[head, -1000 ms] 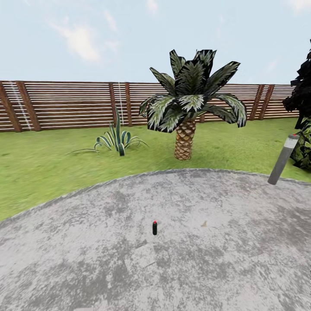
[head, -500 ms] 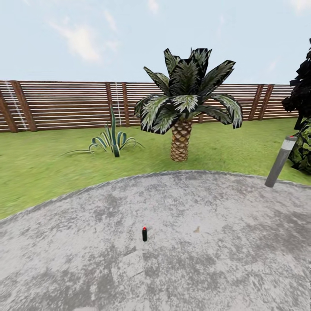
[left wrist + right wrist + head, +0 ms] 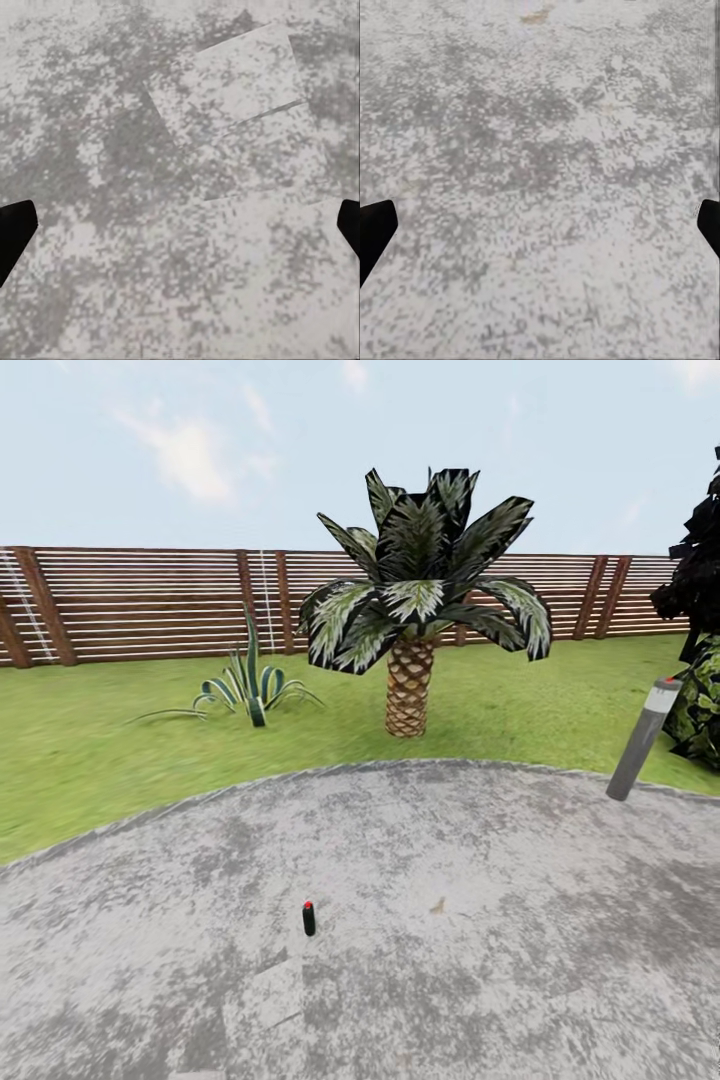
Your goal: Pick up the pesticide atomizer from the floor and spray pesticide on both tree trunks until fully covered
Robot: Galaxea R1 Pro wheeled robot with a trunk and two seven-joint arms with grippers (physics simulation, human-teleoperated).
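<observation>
The pesticide atomizer [image 3: 308, 918] is a small dark bottle with a red spot on top. It stands upright on the grey paving, a little left of centre in the head view. My left gripper [image 3: 180, 232] is open over bare paving, its black fingertips [image 3: 15, 234] at the picture's edges with nothing between them. My right gripper [image 3: 540, 232] is also open over bare paving, empty. The garden lawn [image 3: 90, 760] and slat fence [image 3: 150, 605] lie beyond the paving. One thick-trunked tree, the palm, is in view.
A short palm [image 3: 410, 690] with a woven tan trunk stands on the grass straight ahead. A spiky agave plant [image 3: 248, 690] grows to its left. A tilted grey bollard [image 3: 643, 738] and dark foliage [image 3: 695, 660] are at the right edge.
The whole head view has shifted: palm, agave, bollard and atomizer all sit further left, the atomizer also lower. This is camera motion, not the things moving.
</observation>
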